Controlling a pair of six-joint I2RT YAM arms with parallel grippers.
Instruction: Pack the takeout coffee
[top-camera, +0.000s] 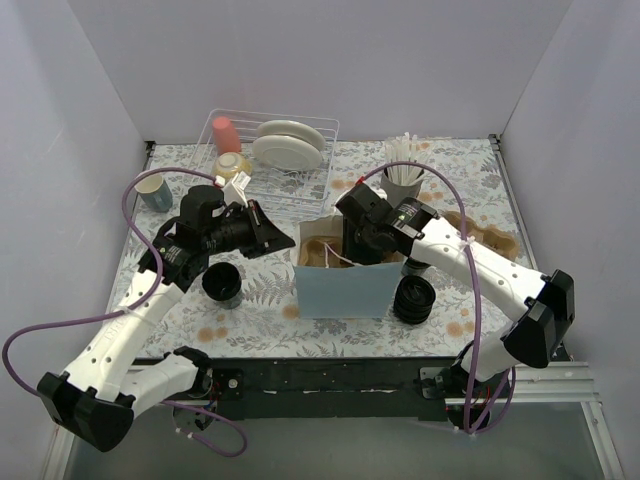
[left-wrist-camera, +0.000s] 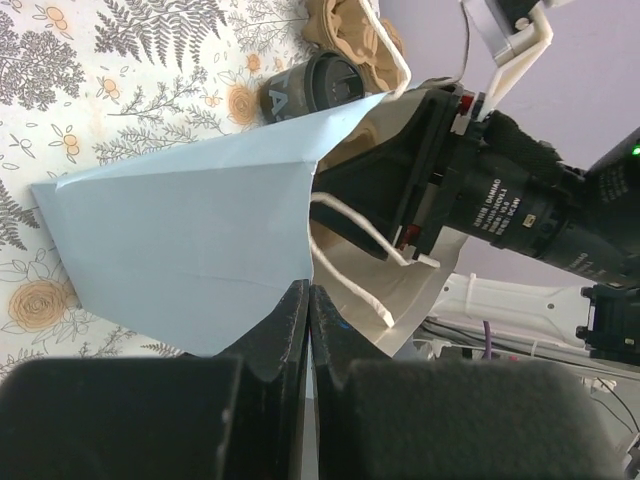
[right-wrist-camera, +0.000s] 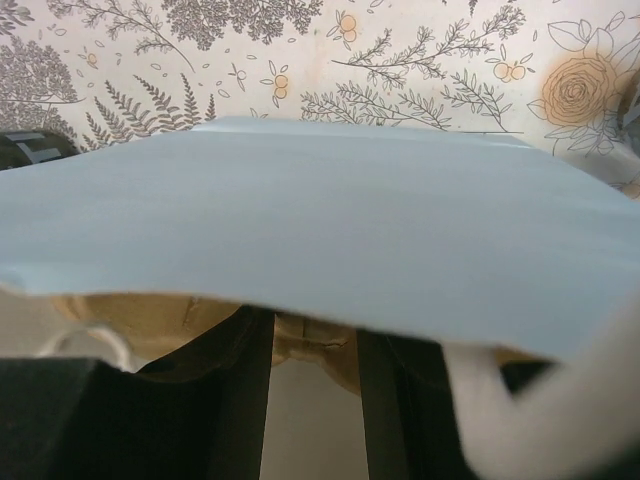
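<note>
From above, I see the blue paper bag (top-camera: 340, 290) standing open in the middle of the patterned table (top-camera: 260, 325). My left gripper (top-camera: 278, 240) is at the bag's left upper edge. My right gripper (top-camera: 350, 248) reaches down into the bag's mouth, where a brown cardboard cup carrier (top-camera: 318, 245) sits. The takeout coffee (top-camera: 222, 283) stands on the table to the left of the bag, apart from it, with neither gripper on it. A ribbed stack of black lids (top-camera: 414, 300) sits just right of the bag.

On the left wrist camera, the fingers (left-wrist-camera: 285, 330) are pressed together, pinching the bag's paper edge. The bag's white handle (left-wrist-camera: 350, 255) loops just inside the mouth. A black cup (left-wrist-camera: 310, 85) stands beyond the bag's far side.

On the right wrist camera, the bag's blue wall (right-wrist-camera: 320, 240) fills the middle. The two fingers (right-wrist-camera: 225, 400) stand apart below it, with carrier cardboard (right-wrist-camera: 310, 340) showing in the gap. I cannot tell whether they clamp it.
</note>
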